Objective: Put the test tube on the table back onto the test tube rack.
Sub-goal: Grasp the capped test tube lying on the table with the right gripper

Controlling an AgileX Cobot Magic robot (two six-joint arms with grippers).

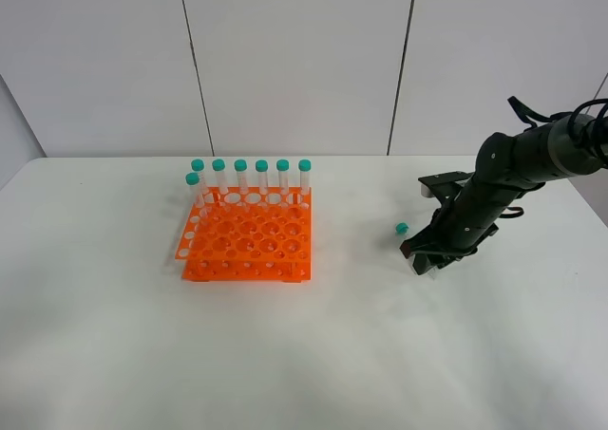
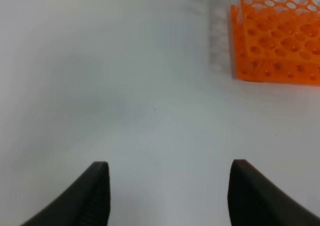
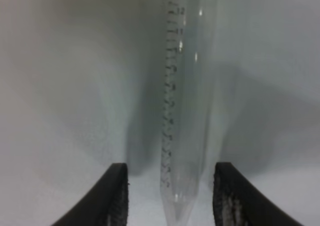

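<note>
Test tube (image 3: 182, 111) on table (image 1: 380, 354) between parted right jaws, left jaws spread, rack (image 1: 249, 245) well apart

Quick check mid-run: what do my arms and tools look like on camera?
The right arm is glossy black with rounded segments, black cables looping at its upper joint. The right tool and left tool each have two black tapered fingers with ribbed inner faces. The left arm is out of view.

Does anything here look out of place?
Yes: one tube lies flat on the table, inside the open right claw, while seven others stand upright in the rack.
</note>
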